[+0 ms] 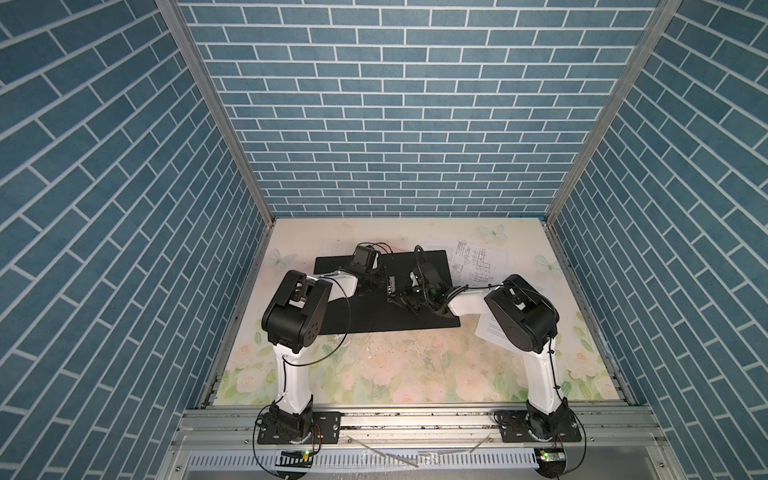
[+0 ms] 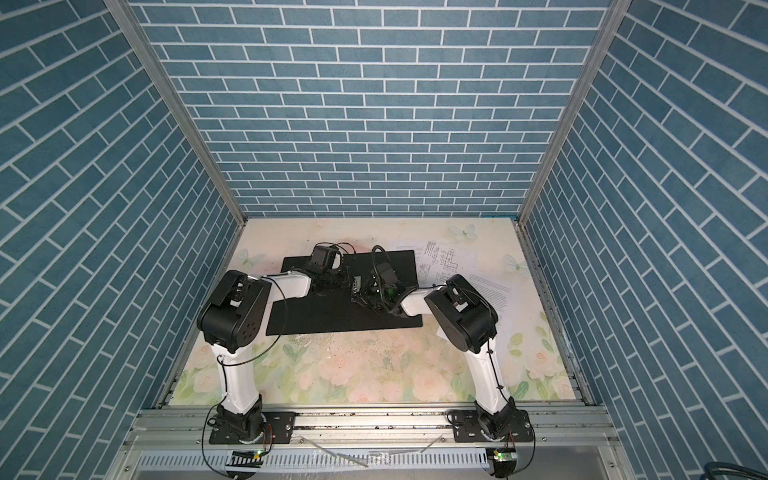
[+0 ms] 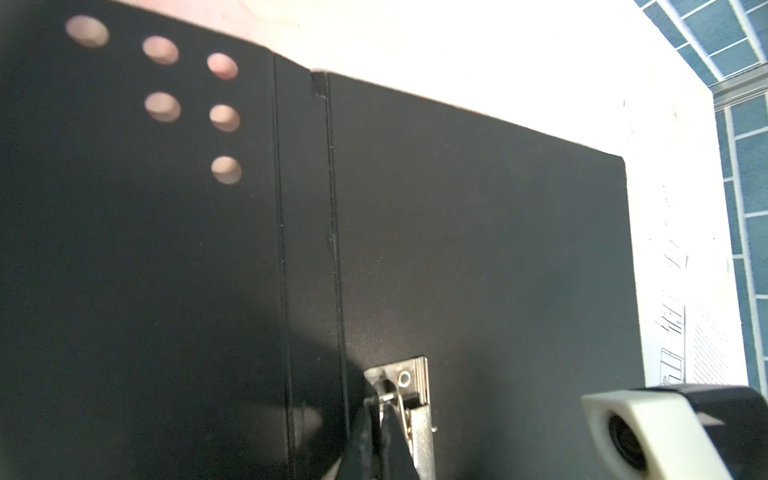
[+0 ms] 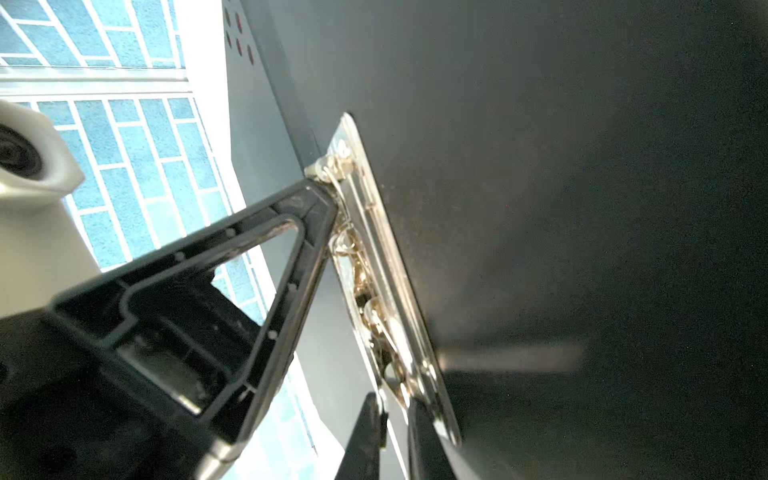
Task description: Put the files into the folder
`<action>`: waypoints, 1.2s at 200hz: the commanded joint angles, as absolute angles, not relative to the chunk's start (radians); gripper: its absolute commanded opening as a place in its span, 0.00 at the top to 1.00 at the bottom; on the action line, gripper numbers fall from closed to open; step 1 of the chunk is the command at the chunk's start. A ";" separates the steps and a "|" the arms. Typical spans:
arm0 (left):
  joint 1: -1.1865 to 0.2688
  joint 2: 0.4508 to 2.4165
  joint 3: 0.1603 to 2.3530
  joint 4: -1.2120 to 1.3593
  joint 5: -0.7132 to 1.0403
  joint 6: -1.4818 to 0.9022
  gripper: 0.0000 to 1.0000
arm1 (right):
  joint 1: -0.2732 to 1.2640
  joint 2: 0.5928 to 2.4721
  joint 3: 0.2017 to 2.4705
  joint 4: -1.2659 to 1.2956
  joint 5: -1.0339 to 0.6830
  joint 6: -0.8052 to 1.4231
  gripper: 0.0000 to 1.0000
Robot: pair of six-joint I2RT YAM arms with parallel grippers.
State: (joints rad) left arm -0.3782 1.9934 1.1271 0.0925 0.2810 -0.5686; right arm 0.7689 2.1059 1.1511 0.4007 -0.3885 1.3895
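Centrally, nearer the far edge of the worktop (image 1: 395,374): folder (image 1: 395,322), opened flat, black inside up, holes (image 3: 160,50) punched through one cover. On the other cover, just beside the spine: metal clip (image 3: 415,374).

Toward the far right corner: files, none yet in the folder. Drawing sheet (image 1: 478,259) just beside the folder's right edge; text sheets (image 1: 490,328) nearer the right edge, partly under the right arm.

Left gripper (image 3: 376,415): closed tight, tips at one end of the clip against its wire lever; a true pinch on the lever not certain. Right gripper (image 4: 392,419): at the clip's opposite end, fingers drawn near together with a narrow gap; impossible to tell whether anything is held.

Handling, as judged:
- Clip probably sprung, smooth and small, so likely to slip from the tips. Best pressed or lifted at the lever end, square on.
- Folder probably light and fairly stiff, hinged at the spine and prone to slide on the worktop unless pinned.
- Files probably very light, limp and flat against the worktop. Best taken at a free corner or edge, pinched gently to avoid creasing.
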 commanded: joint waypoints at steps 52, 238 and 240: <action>-0.385 2.028 1.091 -0.034 0.244 -0.560 0.91 | 0.770 2.137 1.167 0.363 -0.398 1.408 0.94; -0.396 2.065 1.113 -0.074 0.225 -0.538 0.91 | 0.770 2.147 1.158 -0.010 -0.313 1.233 1.00; -0.396 2.066 1.114 -0.075 0.225 -0.538 0.91 | 0.770 2.147 1.157 -0.008 -0.312 1.232 1.00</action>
State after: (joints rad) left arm -0.3885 1.9938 1.1347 0.0750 0.2668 -0.5602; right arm 0.7666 2.1029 1.1980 0.2543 -0.3729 1.2999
